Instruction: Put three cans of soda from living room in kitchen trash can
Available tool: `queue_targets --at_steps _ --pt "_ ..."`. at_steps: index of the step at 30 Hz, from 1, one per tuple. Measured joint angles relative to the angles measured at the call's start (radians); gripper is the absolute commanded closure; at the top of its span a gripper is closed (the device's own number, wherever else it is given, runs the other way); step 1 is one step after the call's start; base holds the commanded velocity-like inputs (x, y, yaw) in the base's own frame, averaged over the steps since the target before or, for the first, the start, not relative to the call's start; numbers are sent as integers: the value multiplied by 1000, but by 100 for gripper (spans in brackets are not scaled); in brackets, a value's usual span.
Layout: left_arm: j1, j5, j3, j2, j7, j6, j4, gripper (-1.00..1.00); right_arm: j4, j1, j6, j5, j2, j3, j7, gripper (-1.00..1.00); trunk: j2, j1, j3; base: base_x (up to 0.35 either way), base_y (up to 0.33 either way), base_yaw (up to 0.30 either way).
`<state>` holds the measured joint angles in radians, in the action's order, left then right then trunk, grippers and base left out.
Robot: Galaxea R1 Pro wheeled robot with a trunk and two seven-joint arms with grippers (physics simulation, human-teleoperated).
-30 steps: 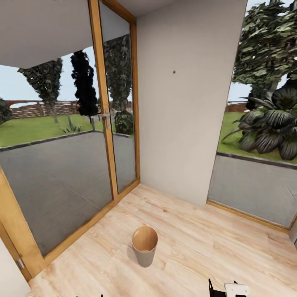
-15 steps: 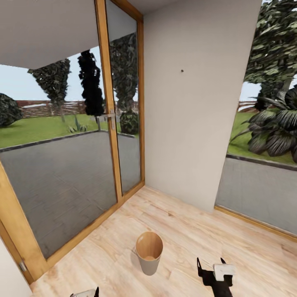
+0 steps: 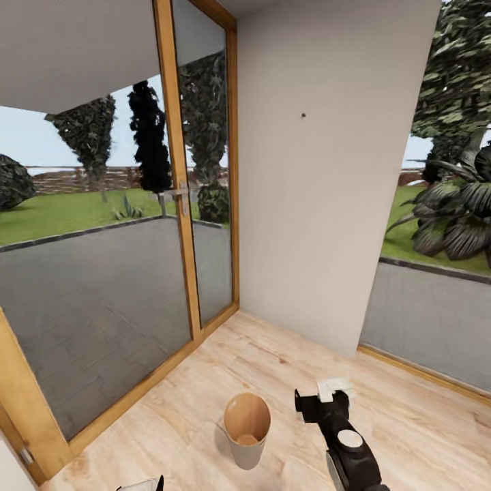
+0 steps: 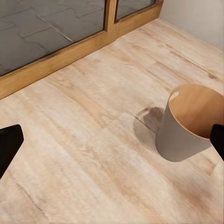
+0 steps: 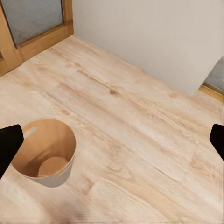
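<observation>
Right fingers [image 5: 9, 144] spread wide, empty, trash can [image 3: 246, 428] just beside; left fingers [image 4: 9, 142] likewise

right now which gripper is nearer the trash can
Right. The right gripper hangs just beside the tash can; the left gripper sits low, farther off on its other side.

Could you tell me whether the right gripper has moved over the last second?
Yes. The right gripper has come up and forward from the head view's bottom edge, and now sits beside the bin, level with its rim.
</observation>
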<state>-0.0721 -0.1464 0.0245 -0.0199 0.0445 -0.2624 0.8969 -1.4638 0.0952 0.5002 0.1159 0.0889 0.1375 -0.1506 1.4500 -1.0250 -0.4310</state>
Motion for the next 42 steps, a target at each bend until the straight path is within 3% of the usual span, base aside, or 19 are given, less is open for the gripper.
queue_targets --at_steps 2,3,5,9,10,12,17,21,26,34,42 --pt "0 1 0 0 0 0 0 -100 -7 26 44 -3 3 3 -3 -100 0 0 0 144 0 0" --pt "0 2 0 0 0 0 -2 -100 -14 90 152 -6 8 8 -7 -100 0 0 0 143 0 0" --pt "0 3 -1 0 1 0 -2 -100 -11 162 262 -9 11 11 -8 -100 0 0 0 143 0 0" --pt "0 4 -1 -1 0 0 -2 -100 27 259 413 -12 13 13 -6 -100 0 0 0 142 0 0" --pt "0 4 -1 -1 0 0 -3 -100 98 330 483 -13 14 11 -2 -100 0 0 0 142 0 0" --pt "0 4 -1 -1 0 0 -3 -100 217 403 521 -15 15 9 2 -100 0 0 0 142 0 0" --pt "0 4 -1 -1 0 0 -3 -100 476 534 546 -31 14 6 15 -100 0 0 0 142 0 0" --pt "0 4 -1 -1 0 0 -3 -100 774 661 495 -127 8 -7 33 -100 0 0 0 141 0 0" --pt "0 4 -1 -2 0 0 -3 -100 949 738 419 -178 6 -11 47 -100 0 0 0 141 0 0" --pt "0 5 -1 -2 1 0 -3 -100 922 752 400 -193 13 -8 58 -100 0 0 0 141 0 0" --pt "0 4 -2 -2 2 -1 -3 -100 1025 749 353 -191 35 1 64 -100 0 0 0 131 0 0"
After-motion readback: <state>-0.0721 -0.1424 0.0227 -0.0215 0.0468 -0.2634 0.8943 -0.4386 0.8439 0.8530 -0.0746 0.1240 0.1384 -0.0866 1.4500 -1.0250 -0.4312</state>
